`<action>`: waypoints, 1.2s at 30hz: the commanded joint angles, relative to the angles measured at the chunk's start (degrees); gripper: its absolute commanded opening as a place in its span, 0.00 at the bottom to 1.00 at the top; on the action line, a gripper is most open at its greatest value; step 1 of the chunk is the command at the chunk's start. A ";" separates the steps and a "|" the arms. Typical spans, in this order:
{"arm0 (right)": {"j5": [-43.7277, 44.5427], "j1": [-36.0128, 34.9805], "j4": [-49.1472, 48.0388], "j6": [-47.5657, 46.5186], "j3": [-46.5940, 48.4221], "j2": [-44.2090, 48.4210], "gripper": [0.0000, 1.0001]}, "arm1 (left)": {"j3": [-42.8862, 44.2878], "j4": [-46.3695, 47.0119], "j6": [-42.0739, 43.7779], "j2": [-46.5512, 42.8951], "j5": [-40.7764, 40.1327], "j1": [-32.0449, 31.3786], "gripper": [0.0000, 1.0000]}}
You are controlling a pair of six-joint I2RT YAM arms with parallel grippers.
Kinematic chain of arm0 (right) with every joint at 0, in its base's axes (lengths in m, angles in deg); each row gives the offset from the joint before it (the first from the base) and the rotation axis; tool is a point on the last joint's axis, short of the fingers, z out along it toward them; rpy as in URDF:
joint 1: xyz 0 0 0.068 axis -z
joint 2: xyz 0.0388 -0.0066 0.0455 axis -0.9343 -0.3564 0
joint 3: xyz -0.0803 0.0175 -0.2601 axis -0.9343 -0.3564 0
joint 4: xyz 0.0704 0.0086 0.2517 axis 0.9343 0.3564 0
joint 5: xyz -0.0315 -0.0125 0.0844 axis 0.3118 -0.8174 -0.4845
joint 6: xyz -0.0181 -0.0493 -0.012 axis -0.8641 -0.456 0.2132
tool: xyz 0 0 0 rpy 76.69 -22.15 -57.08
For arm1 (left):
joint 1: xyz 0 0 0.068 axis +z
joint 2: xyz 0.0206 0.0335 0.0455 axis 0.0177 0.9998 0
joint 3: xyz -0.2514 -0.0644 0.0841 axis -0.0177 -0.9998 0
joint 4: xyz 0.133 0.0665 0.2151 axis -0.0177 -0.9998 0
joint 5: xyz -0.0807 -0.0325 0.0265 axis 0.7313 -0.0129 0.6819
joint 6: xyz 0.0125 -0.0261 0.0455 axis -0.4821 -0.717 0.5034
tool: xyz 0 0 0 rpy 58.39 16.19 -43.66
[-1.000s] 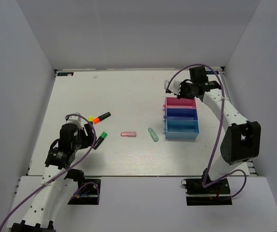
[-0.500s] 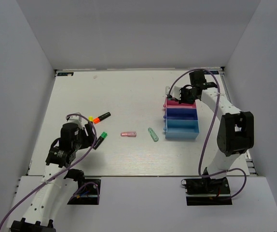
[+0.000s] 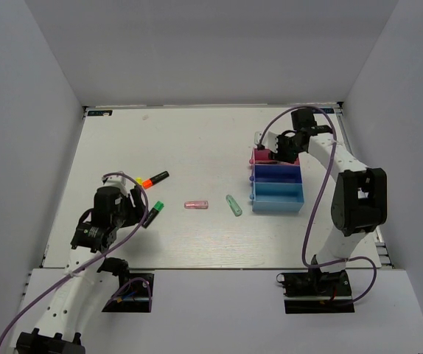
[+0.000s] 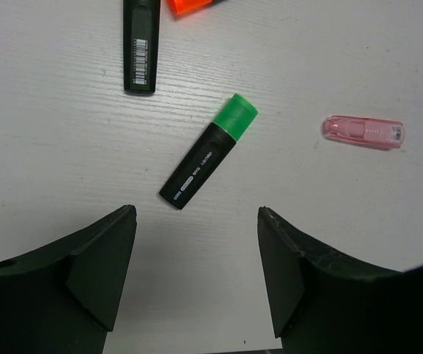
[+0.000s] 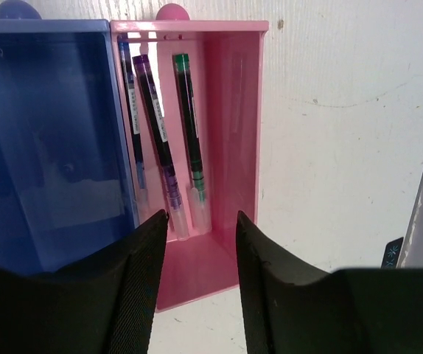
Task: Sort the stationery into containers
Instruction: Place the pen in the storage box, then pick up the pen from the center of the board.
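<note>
- I see the left gripper [image 4: 194,240] wide open and empty, with the green-capped black marker [image 4: 208,151] at about 3 o'clock from its fingers.
- Orange-black marker [image 3: 155,178], pink marker [image 4: 362,132] and pale green marker [image 3: 233,205] lie loose on the table [image 3: 197,140].
- Right gripper [image 5: 200,221] is slightly open, probably empty, and sits over the pink tray [image 5: 245,110], which holds three thin pens [image 5: 160,133].

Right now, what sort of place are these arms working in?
Probably a lab robot test booth, not an office: plain grey walls box in a white table, with a few markers and a row of trays staged on it.
</note>
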 commanded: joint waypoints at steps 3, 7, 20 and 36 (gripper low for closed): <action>-3.29 0.90 2.44 -0.46 2.42 1.87 0.42 | 0.19 1.42 0.71 0.74 -0.70 0.33 0.77; -4.53 0.64 1.22 17.25 5.15 5.36 0.00 | 0.54 2.91 1.24 3.63 -0.88 2.52 0.70; -30.18 1.43 -0.10 62.48 -12.51 32.68 0.75 | 17.59 5.29 9.67 36.06 -5.00 3.85 0.59; -31.94 3.10 -2.66 65.65 -22.80 43.18 0.78 | 28.59 4.76 11.17 60.06 -8.53 3.41 0.59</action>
